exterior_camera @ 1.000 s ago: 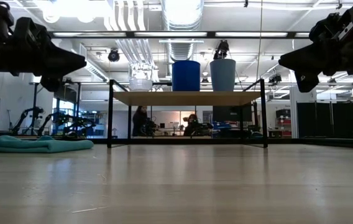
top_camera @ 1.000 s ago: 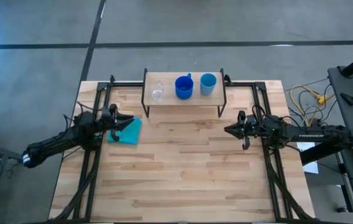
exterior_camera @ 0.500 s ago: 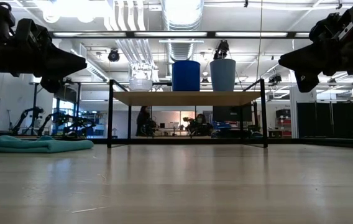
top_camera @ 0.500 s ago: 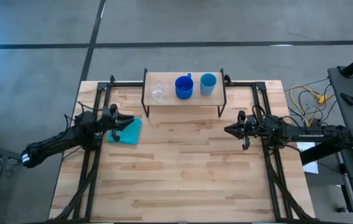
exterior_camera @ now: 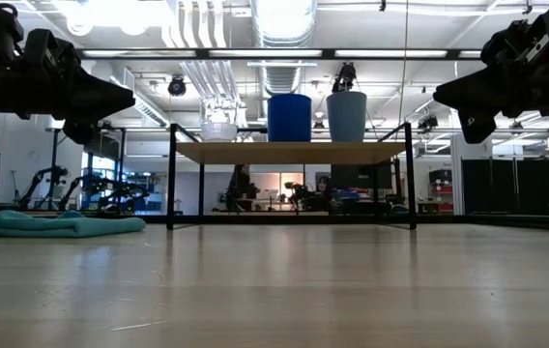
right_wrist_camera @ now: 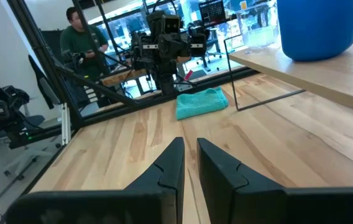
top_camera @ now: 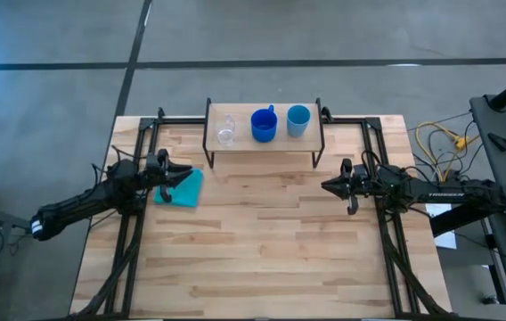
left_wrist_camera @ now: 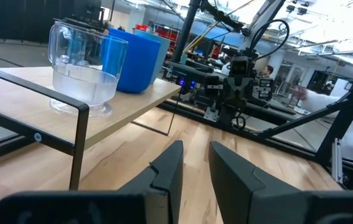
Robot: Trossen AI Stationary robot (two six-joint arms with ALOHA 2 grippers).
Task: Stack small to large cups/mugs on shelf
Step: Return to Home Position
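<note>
High view: shelf (top_camera: 244,142) at the far edge of the surface (top_camera: 262,250), carrying three vessels in a row: clear cup (top_camera: 226,131) on my left, dark blue mug (top_camera: 264,126) in the middle, light blue cup (top_camera: 298,120) on my right, each apart from the next. Teal cloth (top_camera: 182,189) lies on the surface, left of the shelf. My left claw (top_camera: 186,171) hangs over the cloth; my right claw (top_camera: 326,186) points inward from the right side.

Low view: all three vessels upright on the shelf board; both claws raised clear of the surface, either side of the shelf.

Left wrist view: my fingers (left_wrist_camera: 164,177) drawn nearly together, holding nothing; clear cup nearest, mug behind it.

Right wrist view: my fingers (right_wrist_camera: 170,168) likewise close together and empty; a person (right_wrist_camera: 80,34) stands beyond the surface
</note>
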